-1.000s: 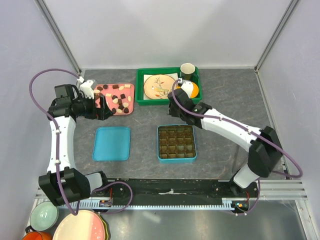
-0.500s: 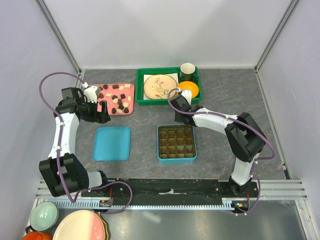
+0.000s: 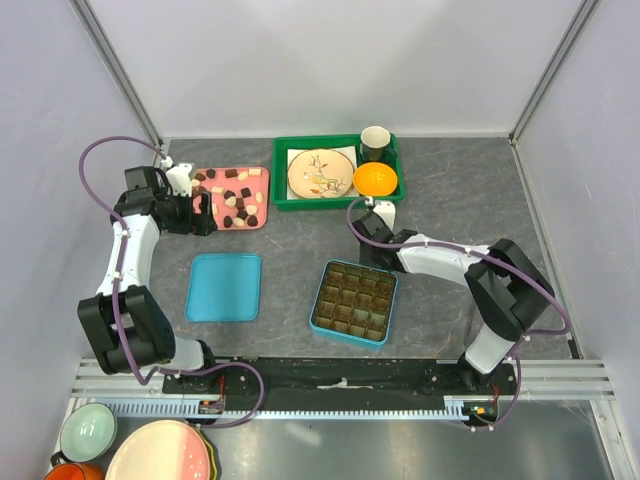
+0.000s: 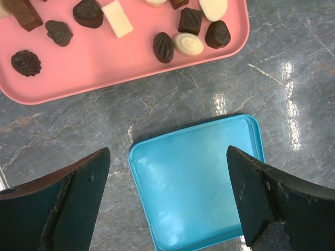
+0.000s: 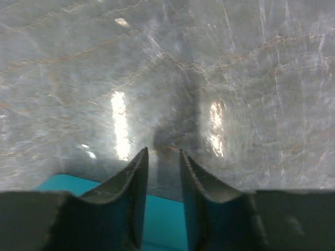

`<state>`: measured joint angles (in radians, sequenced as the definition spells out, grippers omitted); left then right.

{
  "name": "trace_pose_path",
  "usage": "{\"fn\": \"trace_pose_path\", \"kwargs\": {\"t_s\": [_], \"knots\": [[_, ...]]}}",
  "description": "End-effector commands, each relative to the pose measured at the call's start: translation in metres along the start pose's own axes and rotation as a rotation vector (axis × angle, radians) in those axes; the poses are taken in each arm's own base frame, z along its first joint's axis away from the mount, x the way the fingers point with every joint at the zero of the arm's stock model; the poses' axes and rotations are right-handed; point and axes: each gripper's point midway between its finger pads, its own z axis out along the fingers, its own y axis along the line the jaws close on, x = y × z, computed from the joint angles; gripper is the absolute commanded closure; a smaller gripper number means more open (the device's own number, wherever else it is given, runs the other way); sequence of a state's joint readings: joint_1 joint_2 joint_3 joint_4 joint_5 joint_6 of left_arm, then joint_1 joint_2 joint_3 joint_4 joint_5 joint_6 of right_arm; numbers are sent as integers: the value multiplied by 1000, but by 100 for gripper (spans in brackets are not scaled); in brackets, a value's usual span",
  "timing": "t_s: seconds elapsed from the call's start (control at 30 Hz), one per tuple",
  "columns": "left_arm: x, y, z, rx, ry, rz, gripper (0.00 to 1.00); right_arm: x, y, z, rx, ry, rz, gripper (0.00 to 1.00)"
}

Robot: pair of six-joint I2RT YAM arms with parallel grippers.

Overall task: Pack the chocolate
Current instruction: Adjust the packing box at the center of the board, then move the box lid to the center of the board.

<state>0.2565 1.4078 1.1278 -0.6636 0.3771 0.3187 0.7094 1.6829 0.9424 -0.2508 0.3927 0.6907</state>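
The chocolate [image 3: 235,195], dark, brown and cream pieces, lies on a pink tray [image 3: 262,215] at the back left; it also shows in the left wrist view [image 4: 163,47]. My left gripper [image 3: 205,215] hangs open and empty over the tray's near edge [image 4: 104,73], and its wrist view [image 4: 167,151] shows the blue lid [image 4: 199,178] below. A teal box [image 3: 354,301] with a brown compartment insert sits tilted at mid table. My right gripper [image 3: 372,245] is low at the box's far edge [image 5: 162,225]. In the right wrist view its jaws [image 5: 163,152] are drawn almost together, nothing between them.
A green bin [image 3: 282,175] at the back holds a patterned plate [image 3: 318,172], an orange [image 3: 375,179] bowl and a cup [image 3: 375,143]. The blue lid [image 3: 224,287] lies flat left of the box. Bowls and a plate [image 3: 160,450] sit below the rail at the near left.
My right gripper has moved away from the orange bowl in the bin and come down to the box's far edge. The box has slid nearer and turned. My left gripper has shifted slightly towards the back.
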Motion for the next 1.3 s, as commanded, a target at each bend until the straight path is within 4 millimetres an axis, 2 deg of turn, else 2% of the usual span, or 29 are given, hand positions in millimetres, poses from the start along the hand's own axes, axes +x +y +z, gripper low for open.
{"fn": "trace_pose_path", "kwargs": {"t_s": [0.0,0.03,0.07,0.13,0.17,0.23,0.27,0.3,0.33,0.37,0.43,0.47,0.5,0.53,0.57,0.63,0.73,0.8,0.83,0.93,1.03,1.13,1.27], "knots": [[-3,-20,0,65,-23,53,1,-75,40,-14,-57,-148,-14,59],[-4,-20,-1,55,-24,59,1,-89,49,-16,-67,-161,-26,55],[-6,-22,-2,56,-29,63,1,-118,70,-19,-97,-204,-43,54],[-15,-22,-5,50,-46,58,1,-141,89,-21,-127,-233,-49,53],[-18,-21,-7,45,-49,56,1,-160,110,-23,-172,-257,-42,52],[-23,-21,-11,41,-58,53,1,-171,138,-25,-251,-259,-51,52],[-23,-22,-11,46,-61,56,1,-183,158,-23,-289,-278,-51,52],[-20,-22,-11,45,-58,54,1,-187,171,-23,-316,-288,-71,54],[-18,-21,-10,42,-53,52,1,-185,193,-27,-370,-291,-94,55],[-14,-19,-8,31,-41,47,1,-191,212,-22,-398,-309,-107,57],[-12,-8,-5,-19,-30,37,1,-190,239,-23,-447,-324,-143,59],[-9,-1,-4,-41,-25,29,1,-196,253,-17,-462,-340,-144,59],[-7,7,-1,-72,-13,20,1,-193,259,-14,-467,-334,-154,59],[-8,14,-1,-94,-17,17,2,-203,268,-19,-487,-356,-145,59],[-7,22,-1,-117,-14,9,2,-191,273,-4,-489,-327,-158,59],[-2,31,4,-122,6,1,5,-179,278,5,-491,-298,-170,59],[10,26,7,-80,27,37,11,-153,280,11,-495,-250,-202,58],[24,28,13,-87,38,82,12,-137,281,11,-494,-225,-222,56],[28,28,13,-92,43,97,13,-124,277,15,-480,-203,-235,56],[50,30,15,-100,98,131,18,-103,273,20,-444,-184,-261,55],[69,26,13,-90,138,181,24,-89,274,28,-438,-158,-254,55],[91,34,6,-137,177,245,27,-85,276,32,-436,-153,-236,55],[105,49,-5,-197,202,275,28,-87,279,38,-439,-174,-193,55]]}}
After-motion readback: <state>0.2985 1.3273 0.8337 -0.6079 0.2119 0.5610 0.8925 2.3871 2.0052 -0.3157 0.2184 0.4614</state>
